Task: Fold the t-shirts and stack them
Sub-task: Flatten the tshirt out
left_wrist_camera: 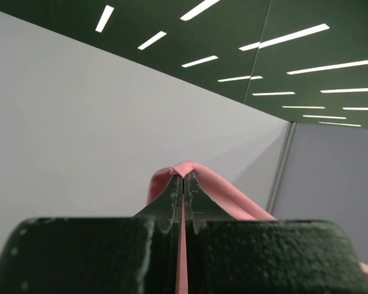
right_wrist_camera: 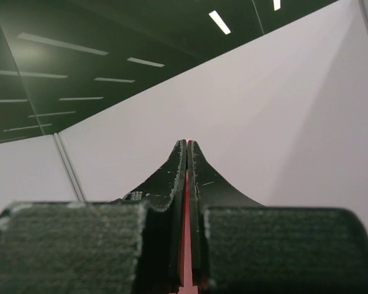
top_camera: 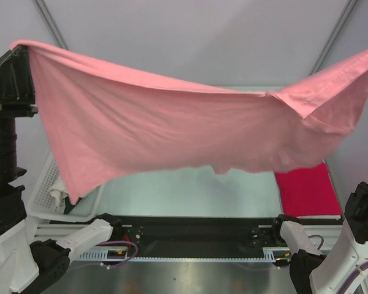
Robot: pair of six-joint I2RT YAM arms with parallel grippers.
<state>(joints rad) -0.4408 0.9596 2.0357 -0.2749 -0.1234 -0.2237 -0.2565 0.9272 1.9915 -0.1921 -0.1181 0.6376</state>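
Observation:
A light salmon-pink t-shirt (top_camera: pixel 172 128) hangs stretched wide in the air above the table, sagging in the middle. My left gripper (top_camera: pixel 19 49) is raised at the top left, shut on the shirt's upper left corner. In the left wrist view pink cloth (left_wrist_camera: pixel 196 174) folds over the closed left gripper (left_wrist_camera: pixel 183 177). My right gripper (right_wrist_camera: pixel 187 144) is shut too, with a thin strip of pink cloth (right_wrist_camera: pixel 186 245) between its fingers. It holds the shirt's upper right end at the right edge of the top view. A deep magenta-red t-shirt (top_camera: pixel 308 190) lies folded flat on the table at the right.
A white lattice basket (top_camera: pixel 46 187) stands on the table at the left, with some white cloth in it, partly behind the hanging shirt. The arm bases (top_camera: pixel 190 236) sit along the near edge. Both wrist cameras look up at wall and ceiling.

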